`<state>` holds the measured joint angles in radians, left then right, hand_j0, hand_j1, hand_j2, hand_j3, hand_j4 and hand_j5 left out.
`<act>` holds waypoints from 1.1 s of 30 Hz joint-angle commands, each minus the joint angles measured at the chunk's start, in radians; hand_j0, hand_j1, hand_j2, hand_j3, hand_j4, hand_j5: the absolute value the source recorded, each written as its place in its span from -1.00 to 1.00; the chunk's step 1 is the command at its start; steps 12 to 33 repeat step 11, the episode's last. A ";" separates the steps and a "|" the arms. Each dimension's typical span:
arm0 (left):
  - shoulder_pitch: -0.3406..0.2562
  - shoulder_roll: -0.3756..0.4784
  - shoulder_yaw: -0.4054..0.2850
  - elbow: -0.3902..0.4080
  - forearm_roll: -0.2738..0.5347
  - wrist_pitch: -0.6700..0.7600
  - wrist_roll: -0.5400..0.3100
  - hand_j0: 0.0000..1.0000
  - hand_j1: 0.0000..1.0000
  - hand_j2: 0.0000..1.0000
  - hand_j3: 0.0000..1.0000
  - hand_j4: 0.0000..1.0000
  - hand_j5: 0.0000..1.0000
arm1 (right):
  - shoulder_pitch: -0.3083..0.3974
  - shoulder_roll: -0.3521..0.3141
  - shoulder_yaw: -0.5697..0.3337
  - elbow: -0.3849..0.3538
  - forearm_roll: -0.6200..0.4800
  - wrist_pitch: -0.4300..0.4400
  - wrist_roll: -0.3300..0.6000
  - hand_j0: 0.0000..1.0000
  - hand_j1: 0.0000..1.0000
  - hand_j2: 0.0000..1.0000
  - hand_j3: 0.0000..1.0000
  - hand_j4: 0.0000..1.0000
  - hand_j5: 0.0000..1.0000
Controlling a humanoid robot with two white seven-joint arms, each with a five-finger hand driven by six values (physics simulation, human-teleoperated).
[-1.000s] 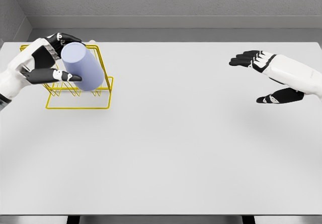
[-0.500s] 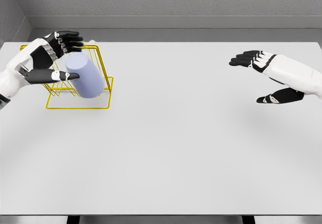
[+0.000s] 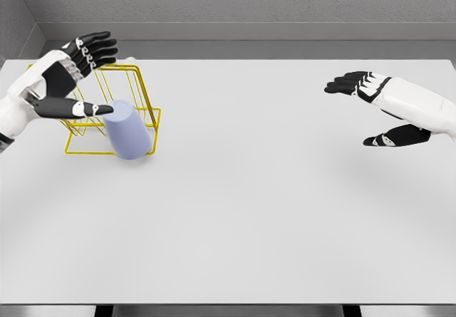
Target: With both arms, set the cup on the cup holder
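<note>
I see left hand [image 3: 68, 75] spread wide, gripping nothing, thumb tip by the cup [image 3: 127, 130] | cup tilted against yellow rack [image 3: 146, 89] front | right hand [image 3: 377, 110] open, idle far right

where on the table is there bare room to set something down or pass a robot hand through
The table is bare across its whole middle and near side, between the yellow cup holder at far left and the right robot hand hovering open at far right. Crowded only in the far left corner, where the left robot hand, open, sits over the holder and the lavender cup.
</note>
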<state>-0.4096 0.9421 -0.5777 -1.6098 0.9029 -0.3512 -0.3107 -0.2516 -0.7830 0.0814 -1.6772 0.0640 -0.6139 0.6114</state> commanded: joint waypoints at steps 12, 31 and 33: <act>0.163 0.061 0.081 0.016 0.007 -0.245 0.001 1.00 1.00 1.00 1.00 1.00 1.00 | 0.000 -0.001 0.000 0.001 -0.007 0.003 -0.001 1.00 1.00 1.00 1.00 1.00 1.00; 0.163 0.061 0.081 0.016 0.007 -0.245 0.001 1.00 1.00 1.00 1.00 1.00 1.00 | 0.000 -0.001 0.000 0.001 -0.007 0.003 -0.001 1.00 1.00 1.00 1.00 1.00 1.00; 0.163 0.061 0.081 0.016 0.007 -0.245 0.001 1.00 1.00 1.00 1.00 1.00 1.00 | 0.000 -0.001 0.000 0.001 -0.007 0.003 -0.001 1.00 1.00 1.00 1.00 1.00 1.00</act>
